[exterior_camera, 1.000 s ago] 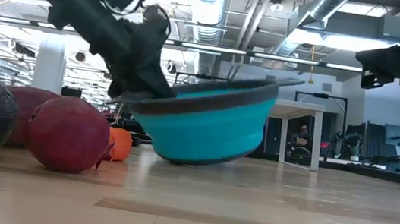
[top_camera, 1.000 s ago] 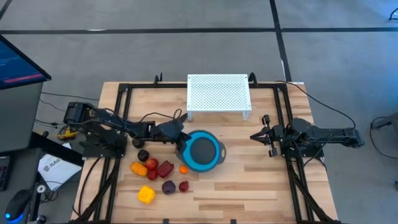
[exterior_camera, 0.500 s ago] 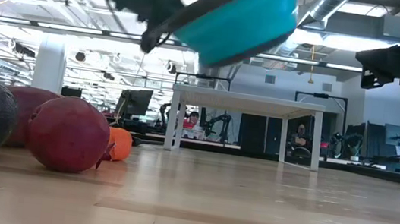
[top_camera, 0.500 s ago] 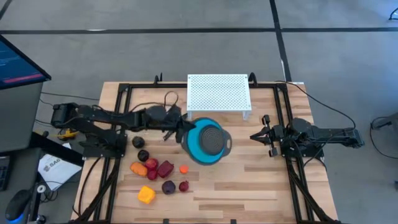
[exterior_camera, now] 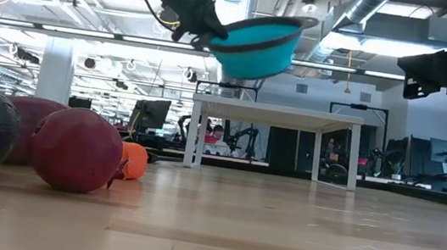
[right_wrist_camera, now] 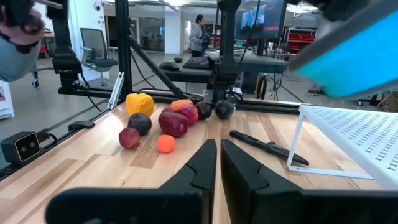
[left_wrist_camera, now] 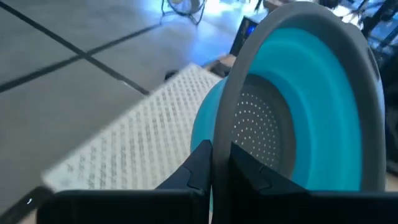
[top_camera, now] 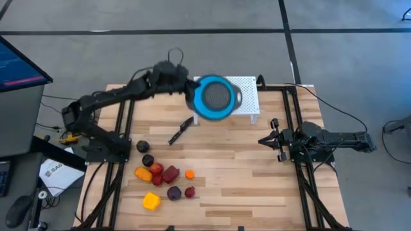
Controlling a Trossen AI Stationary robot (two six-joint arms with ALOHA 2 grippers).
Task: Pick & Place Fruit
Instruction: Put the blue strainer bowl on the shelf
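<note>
My left gripper [top_camera: 188, 95] is shut on the round blue bowl [top_camera: 217, 97] with its grey perforated inside and holds it high over the white perforated stand [top_camera: 251, 96]. In the low view the bowl [exterior_camera: 254, 48] hangs in the air, mouth up. The small toy fruits [top_camera: 162, 179], red, dark purple, orange and one yellow, lie in a cluster on the table's near left part. A slim black knife [top_camera: 180, 131] lies flat between them and the stand. My right gripper [top_camera: 260, 141] waits shut at the table's right side. My left gripper pinches the bowl's grey rim [left_wrist_camera: 221, 127] on the bowl's left side, one finger [left_wrist_camera: 247, 169] inside the bowl and one [left_wrist_camera: 199, 167] on the blue outer wall. The fingers come roughly level from the table's left. The bowl is lifted clear, mouth up, almost level.
The white stand [left_wrist_camera: 137, 143] sits at the table's far middle, under the bowl. The right wrist view shows the fruits [right_wrist_camera: 174, 121], the knife [right_wrist_camera: 267, 147] and the stand's edge [right_wrist_camera: 360, 137]. Black frame rails run along both sides. Bare wood lies in the middle and near right.
My left gripper has lifted the bowl off the table beside the fruits and carried it up and toward the far edge, over the white stand. The bowl first tipped with one side still down, then rose clear and levelled. The knife now shows where the arm was.
</note>
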